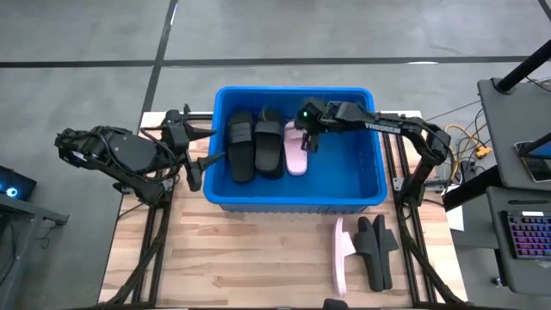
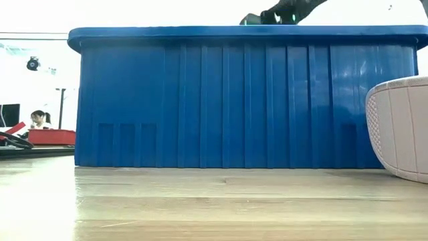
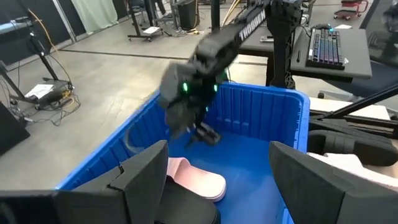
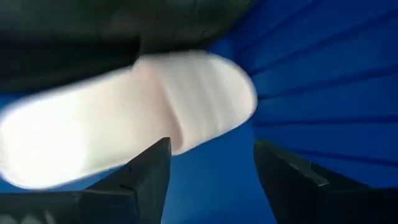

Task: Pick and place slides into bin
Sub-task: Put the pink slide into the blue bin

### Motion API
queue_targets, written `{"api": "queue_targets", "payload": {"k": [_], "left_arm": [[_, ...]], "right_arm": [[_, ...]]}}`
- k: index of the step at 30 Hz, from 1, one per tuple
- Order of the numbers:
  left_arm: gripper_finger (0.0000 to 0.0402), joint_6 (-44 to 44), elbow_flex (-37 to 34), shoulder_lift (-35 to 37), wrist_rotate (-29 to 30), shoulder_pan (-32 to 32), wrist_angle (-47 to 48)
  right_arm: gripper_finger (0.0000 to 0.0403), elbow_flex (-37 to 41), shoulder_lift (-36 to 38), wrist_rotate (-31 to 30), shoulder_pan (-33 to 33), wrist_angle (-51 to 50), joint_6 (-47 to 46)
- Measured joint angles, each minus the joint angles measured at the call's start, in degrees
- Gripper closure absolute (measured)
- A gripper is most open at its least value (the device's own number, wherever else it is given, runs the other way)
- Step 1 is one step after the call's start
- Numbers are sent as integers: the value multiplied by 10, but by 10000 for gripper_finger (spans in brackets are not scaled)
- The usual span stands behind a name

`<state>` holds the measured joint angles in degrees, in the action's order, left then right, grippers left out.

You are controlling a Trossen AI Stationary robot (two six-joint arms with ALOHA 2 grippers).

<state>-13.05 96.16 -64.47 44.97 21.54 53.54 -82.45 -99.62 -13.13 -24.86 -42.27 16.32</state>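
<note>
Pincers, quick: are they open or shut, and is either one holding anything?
Left pincer: open, holding nothing, beside the blue bin.
Right pincer: open over the pink slide inside the bin, holding nothing.

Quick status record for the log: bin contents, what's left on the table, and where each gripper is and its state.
Bin: large bright blue plastic tub, on the wooden table
In bin: two matte black slides, one pale pink slide, side by side
Left on table: one pale pink slide on edge, two black slides, front right of the tub
Right gripper: open, over the pink slide in the tub, holding nothing
Left gripper: open, at the tub's left outer wall, empty
</note>
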Motion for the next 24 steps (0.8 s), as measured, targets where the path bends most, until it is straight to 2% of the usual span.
{"api": "queue_targets", "payload": {"k": [3, 7, 14, 21, 24], "left_arm": [[139, 4, 0, -3, 0, 0, -1], [139, 4, -1, -6, 0, 0, -1], [139, 0, -1, -17, 1, 0, -1], [139, 0, -1, -25, 5, -1, -5], [139, 0, -1, -28, 6, -1, -10]], "right_arm": [[190, -64, 15, 4, 11, -39, -25], [197, -132, 61, 41, 42, -75, -57], [208, -165, 195, 120, 140, -125, -159], [209, -100, 334, 112, 332, -174, -339], [209, -63, 375, 64, 440, -175, -430]]}}
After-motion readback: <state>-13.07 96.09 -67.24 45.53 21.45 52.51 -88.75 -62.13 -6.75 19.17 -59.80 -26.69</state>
